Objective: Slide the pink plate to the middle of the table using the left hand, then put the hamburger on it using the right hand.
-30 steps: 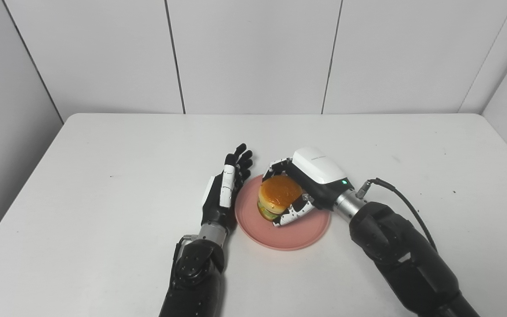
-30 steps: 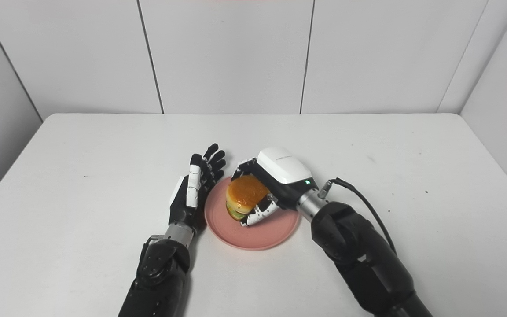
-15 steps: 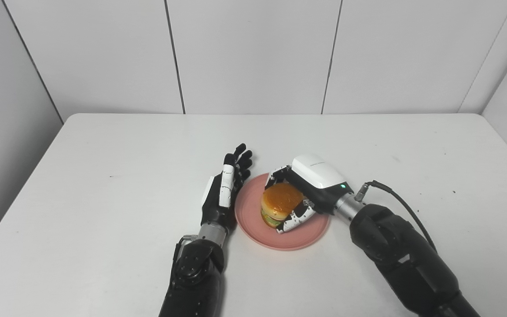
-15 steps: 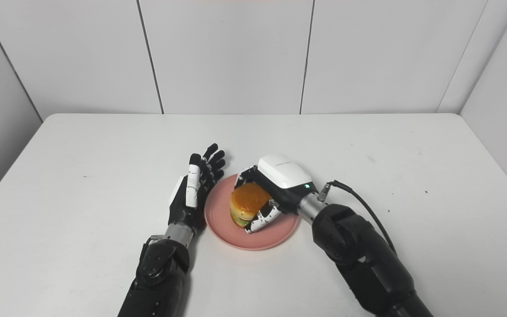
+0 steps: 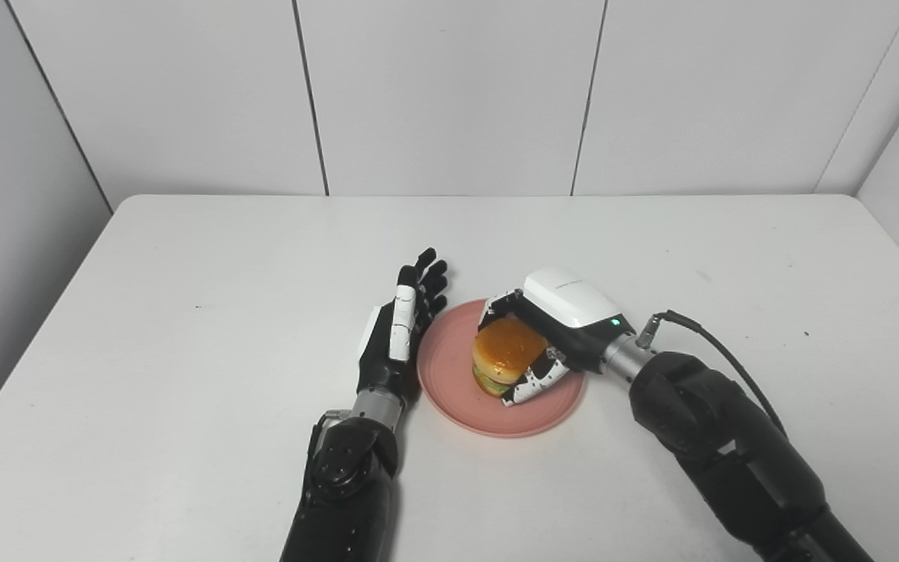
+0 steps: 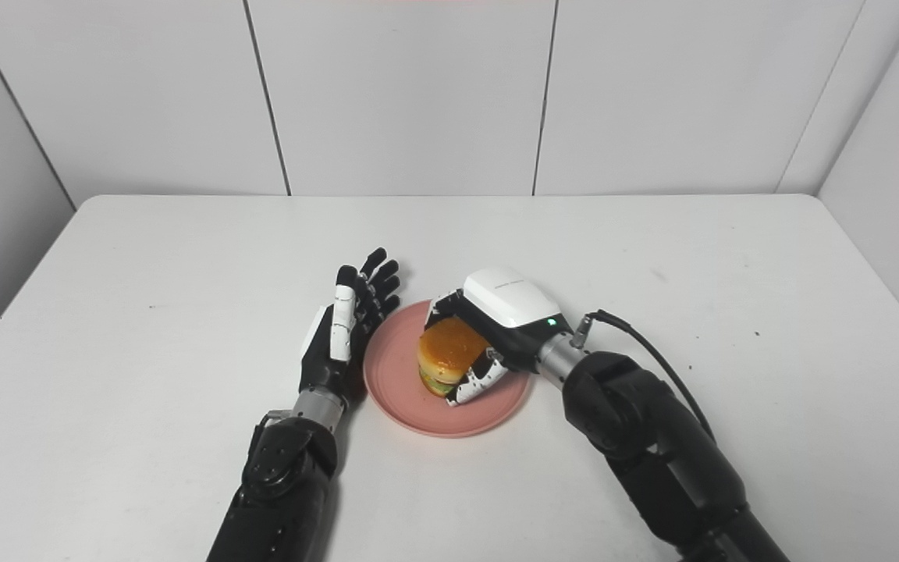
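Mid-tabletop, the right hand [image 5: 547, 343] grips the hamburger [image 5: 506, 355] resting on the pink plate [image 5: 449, 386]. The left hand [image 5: 396, 336], fingers spread and empty, flanks the rim. Releasing unevenly could topple the burger.

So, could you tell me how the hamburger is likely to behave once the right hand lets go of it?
The hamburger is a tall layered stack, so it may tip if nudged. Its glossy bun suggests light, slippery plastic. The right hand grips its sides over the shallow pink plate, which would barely stop it sliding.
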Robot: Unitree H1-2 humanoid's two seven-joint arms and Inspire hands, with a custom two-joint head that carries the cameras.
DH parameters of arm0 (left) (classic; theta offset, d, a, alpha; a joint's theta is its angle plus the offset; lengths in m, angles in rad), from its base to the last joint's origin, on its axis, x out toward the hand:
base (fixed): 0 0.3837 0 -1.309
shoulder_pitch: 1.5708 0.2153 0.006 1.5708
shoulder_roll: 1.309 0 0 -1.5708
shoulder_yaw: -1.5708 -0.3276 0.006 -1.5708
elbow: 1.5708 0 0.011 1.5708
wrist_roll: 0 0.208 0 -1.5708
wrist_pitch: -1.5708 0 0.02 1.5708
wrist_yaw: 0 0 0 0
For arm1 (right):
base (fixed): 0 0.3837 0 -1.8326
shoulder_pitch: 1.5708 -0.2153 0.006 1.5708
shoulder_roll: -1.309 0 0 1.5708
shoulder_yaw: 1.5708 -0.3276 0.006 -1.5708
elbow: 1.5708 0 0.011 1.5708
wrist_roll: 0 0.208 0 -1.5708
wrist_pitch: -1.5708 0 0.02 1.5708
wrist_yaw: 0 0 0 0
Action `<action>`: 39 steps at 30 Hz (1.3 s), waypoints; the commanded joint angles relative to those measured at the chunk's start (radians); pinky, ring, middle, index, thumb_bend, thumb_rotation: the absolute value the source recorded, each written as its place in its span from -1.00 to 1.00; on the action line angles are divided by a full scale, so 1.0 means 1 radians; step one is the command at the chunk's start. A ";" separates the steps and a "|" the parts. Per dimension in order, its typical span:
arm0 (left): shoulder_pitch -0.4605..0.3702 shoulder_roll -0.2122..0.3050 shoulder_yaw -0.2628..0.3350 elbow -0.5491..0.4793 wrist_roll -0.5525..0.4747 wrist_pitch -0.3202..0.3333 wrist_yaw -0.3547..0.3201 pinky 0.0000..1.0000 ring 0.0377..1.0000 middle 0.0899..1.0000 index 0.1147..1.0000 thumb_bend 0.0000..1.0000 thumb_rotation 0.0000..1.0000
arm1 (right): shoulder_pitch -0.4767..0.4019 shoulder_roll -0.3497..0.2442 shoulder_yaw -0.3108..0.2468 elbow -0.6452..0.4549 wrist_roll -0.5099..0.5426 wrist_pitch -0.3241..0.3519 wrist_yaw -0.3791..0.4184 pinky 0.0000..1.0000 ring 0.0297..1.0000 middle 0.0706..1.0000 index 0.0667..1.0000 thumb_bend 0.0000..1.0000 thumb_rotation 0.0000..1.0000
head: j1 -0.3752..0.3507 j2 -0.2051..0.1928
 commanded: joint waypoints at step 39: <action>-0.001 0.008 0.005 -0.042 -0.015 0.008 -0.027 0.98 0.96 0.93 0.90 0.60 1.00 | 0.073 0.078 -0.174 -0.101 0.198 -0.035 -0.131 0.39 0.76 0.91 0.93 0.34 0.26 | -0.008 0.005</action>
